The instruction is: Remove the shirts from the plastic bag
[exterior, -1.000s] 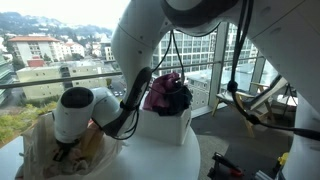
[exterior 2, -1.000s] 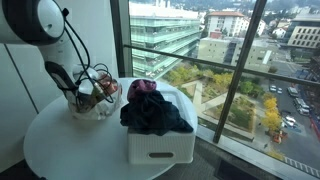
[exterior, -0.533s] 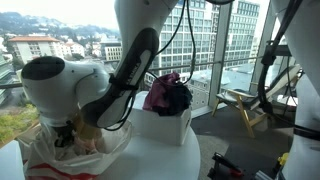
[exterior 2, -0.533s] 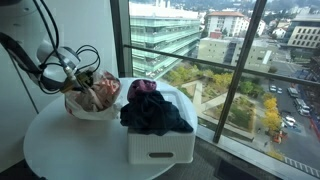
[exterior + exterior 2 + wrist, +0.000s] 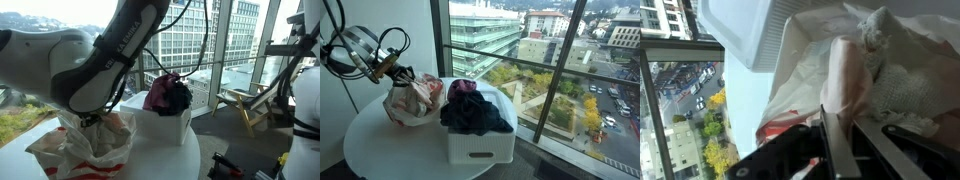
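Thin whitish film, the plastic bag (image 5: 85, 150), sits slumped just beside the white bin (image 5: 165, 128) in an exterior view. Its top is drawn up toward the gripper (image 5: 92, 119) under the bulky arm. A magenta and a black shirt (image 5: 168, 95) are heaped on top of the bin.

In an exterior view from the bin's other side, the bag (image 5: 415, 100) touches the bin's wall and leans away from it, toward the gripper (image 5: 396, 72). Pinkish stuff shows through the film.

In the wrist view the jaws are pressed together, and a pale pink strip (image 5: 847, 85) runs up from between them. I cannot tell whether it is cloth or bag film. The bin's corner lies beyond.

The step in hand looks like lifting the bag itself. The next move likely calls for a lift away from the bin, with the light bag coming along.
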Controlling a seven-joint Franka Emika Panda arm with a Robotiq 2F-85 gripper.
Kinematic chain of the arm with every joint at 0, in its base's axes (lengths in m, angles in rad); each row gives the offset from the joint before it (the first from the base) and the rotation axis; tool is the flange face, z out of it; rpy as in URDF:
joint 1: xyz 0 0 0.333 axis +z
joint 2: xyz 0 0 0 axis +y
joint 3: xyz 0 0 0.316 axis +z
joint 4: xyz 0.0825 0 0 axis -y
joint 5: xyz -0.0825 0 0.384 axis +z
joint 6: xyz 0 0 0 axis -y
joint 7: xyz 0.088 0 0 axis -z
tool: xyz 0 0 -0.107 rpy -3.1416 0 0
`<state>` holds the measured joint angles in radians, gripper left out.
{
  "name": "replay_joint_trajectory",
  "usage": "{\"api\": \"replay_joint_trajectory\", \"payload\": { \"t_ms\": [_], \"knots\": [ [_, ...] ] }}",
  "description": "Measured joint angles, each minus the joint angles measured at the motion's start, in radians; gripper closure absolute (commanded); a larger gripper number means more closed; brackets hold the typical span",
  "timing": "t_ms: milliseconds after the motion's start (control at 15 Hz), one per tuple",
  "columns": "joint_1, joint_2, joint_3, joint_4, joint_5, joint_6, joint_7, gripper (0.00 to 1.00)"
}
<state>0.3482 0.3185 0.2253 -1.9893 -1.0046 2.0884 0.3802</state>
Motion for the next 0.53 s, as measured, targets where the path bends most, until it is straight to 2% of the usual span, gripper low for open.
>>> {"api": "replay_joint_trajectory", "payload": {
  "t_ms": [267, 533],
  "knots": [
    [0.031, -0.052, 0.007, 0.026, -0.104, -0.213, -0.023, 0.97],
    [0.040, -0.169, 0.021, 0.091, -0.184, -0.330, -0.017, 0.97]
  ]
}}
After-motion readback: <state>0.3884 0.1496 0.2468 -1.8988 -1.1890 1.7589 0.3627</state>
